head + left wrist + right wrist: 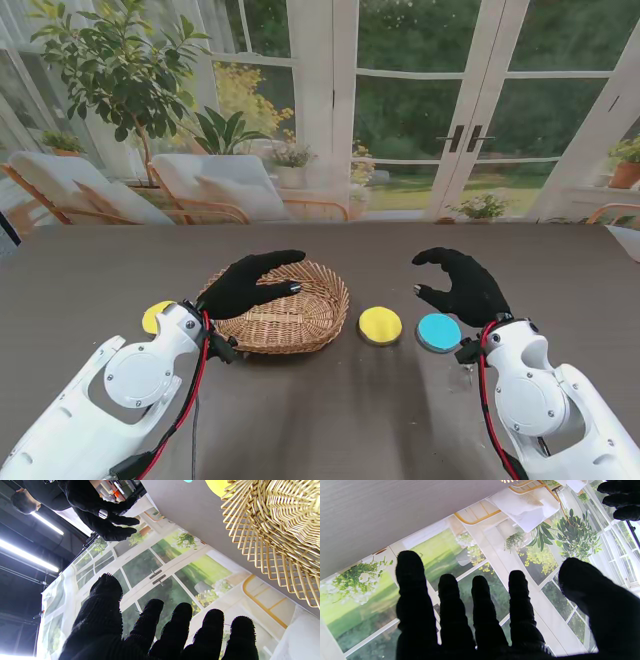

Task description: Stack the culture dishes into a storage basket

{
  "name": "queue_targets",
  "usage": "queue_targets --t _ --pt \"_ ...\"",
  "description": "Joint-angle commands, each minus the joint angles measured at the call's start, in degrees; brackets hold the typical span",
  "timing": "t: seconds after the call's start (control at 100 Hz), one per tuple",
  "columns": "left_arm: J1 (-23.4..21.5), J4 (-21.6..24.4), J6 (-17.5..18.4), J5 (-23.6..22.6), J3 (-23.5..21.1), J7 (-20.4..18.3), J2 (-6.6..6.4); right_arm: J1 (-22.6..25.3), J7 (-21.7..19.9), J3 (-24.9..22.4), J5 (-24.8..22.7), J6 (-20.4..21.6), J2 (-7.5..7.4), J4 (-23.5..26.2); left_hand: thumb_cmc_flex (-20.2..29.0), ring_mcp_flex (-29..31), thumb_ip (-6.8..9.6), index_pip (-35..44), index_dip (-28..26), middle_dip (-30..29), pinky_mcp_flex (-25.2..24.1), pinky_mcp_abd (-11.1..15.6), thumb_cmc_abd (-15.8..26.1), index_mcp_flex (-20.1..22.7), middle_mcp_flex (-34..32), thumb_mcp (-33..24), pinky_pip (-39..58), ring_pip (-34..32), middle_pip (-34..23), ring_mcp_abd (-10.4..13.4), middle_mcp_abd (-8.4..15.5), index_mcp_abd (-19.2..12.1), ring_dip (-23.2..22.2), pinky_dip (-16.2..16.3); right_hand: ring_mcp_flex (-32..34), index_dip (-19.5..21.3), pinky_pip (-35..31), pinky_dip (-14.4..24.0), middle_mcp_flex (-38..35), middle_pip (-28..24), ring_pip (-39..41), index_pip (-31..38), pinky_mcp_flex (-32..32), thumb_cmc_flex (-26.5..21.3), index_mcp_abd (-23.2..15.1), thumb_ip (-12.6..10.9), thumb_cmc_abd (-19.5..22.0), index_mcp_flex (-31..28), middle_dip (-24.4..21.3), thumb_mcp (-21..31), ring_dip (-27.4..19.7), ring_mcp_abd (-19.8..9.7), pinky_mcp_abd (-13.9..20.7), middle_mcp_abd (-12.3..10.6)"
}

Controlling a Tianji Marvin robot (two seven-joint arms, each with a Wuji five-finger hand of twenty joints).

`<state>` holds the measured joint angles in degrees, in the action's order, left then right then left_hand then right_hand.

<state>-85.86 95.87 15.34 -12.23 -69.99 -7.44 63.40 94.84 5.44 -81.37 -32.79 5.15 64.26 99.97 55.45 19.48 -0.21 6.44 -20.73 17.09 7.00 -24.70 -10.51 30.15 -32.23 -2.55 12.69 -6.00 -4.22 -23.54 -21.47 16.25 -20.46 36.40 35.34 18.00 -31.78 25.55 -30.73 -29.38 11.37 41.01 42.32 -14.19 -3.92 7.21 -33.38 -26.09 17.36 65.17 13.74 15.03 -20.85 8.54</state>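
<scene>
Table (330, 420): dark wood-grain, spans whole stand view. Wicker basket (290, 305) approx centre-left, looks empty from my seat. L hand (245, 285) hovers over basket's 9 o'clock rim, fingers spread wide, holding nothing; wrist cam agrees. R hand (462, 288) raised at table's 3 o'clock side, fingers loosely curled but apart, nothing held. Dishes: yellow dish (380, 325) just beside basket at its 3 o'clock; blue dish (439, 332) next to it, near R wrist; second yellow dish (156, 317) at basket's 9 o'clock, partly hidden by L arm.
</scene>
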Motion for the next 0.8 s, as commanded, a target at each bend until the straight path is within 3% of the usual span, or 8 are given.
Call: queue_targets --t 0.0,0.25,0.34,0.53,0.79 --pt "-0.5 0.5 -0.1 -0.4 -0.4 -0.4 0.05 0.3 -0.5 0.1 -0.2 -0.3 0.16 0.3 -0.9 -0.9 0.57 -0.9 0.3 0.7 -0.7 1.0 1.2 -0.9 0.1 0.2 -0.3 0.4 0.0 0.9 0.0 -0.2 -0.6 1.2 0.4 -0.9 2.2 2.9 0.1 -0.2 -0.4 0.6 -25.8 1.0 -0.3 -0.6 -0.6 0.3 -0.6 -2.4 0.6 -0.5 -0.3 -0.1" --pt "-2.6 3.0 -1.5 -7.6 -2.7 1.6 -0.17 1.1 -1.2 -0.9 -1.0 1.6 -0.14 0.6 -1.4 -0.5 0.52 -1.1 0.5 0.5 0.2 0.7 1.0 -1.6 1.4 0.7 0.2 0.2 0.4 1.2 0.4 -0.8 -0.7 1.5 0.4 -0.9 2.3 3.2 0.0 -0.1 -0.3 0.6 -25.7 1.1 -0.6 -0.6 -0.5 0.2 -0.7 -2.5 0.6 -0.6 -0.2 -0.2" --pt "-4.6 5.0 -2.7 -12.4 -5.4 2.5 -0.41 1.7 -1.0 -1.4 -0.6 1.5 -0.05 1.4 -1.6 0.0 0.59 -1.2 0.6 0.4 1.0 0.6 0.6 -1.9 1.9 0.8 1.0 -0.5 0.4 1.3 1.0 -1.3 -1.1 2.2 0.5 -0.9 2.4 3.3 0.0 -0.1 -0.3 0.5 -25.7 1.0 -0.6 -0.6 -0.6 0.1 -0.7 -2.4 0.6 -0.6 -0.3 -0.1" --pt "-9.2 8.3 -4.8 -18.8 -12.5 0.2 -1.36 2.4 -1.7 -1.6 -0.5 1.3 -0.14 2.7 -1.1 -0.6 0.73 -1.7 0.9 0.1 0.6 1.0 -0.2 -3.5 3.4 0.5 1.0 -0.4 0.8 2.1 2.0 -2.2 -1.2 2.8 0.4 -0.9 2.5 3.5 -0.1 -0.1 -0.4 0.4 -25.7 1.0 -0.5 -0.6 -0.6 0.2 -0.7 -2.4 0.6 -0.5 -0.3 0.0" --pt "-11.0 5.3 -6.7 -25.6 -17.5 1.1 -1.63 2.1 -2.5 -0.5 -0.4 1.0 -0.28 2.9 -1.8 -1.7 0.74 -3.2 1.9 -0.6 0.1 1.6 -1.5 -7.3 6.9 0.3 0.9 -0.3 1.6 3.0 3.3 -2.8 -1.2 3.2 0.5 -0.9 2.6 3.6 0.0 0.0 -0.3 0.4 -25.7 1.1 -0.5 -0.6 -0.3 0.2 -0.7 -2.5 0.6 -0.6 -0.3 0.0"
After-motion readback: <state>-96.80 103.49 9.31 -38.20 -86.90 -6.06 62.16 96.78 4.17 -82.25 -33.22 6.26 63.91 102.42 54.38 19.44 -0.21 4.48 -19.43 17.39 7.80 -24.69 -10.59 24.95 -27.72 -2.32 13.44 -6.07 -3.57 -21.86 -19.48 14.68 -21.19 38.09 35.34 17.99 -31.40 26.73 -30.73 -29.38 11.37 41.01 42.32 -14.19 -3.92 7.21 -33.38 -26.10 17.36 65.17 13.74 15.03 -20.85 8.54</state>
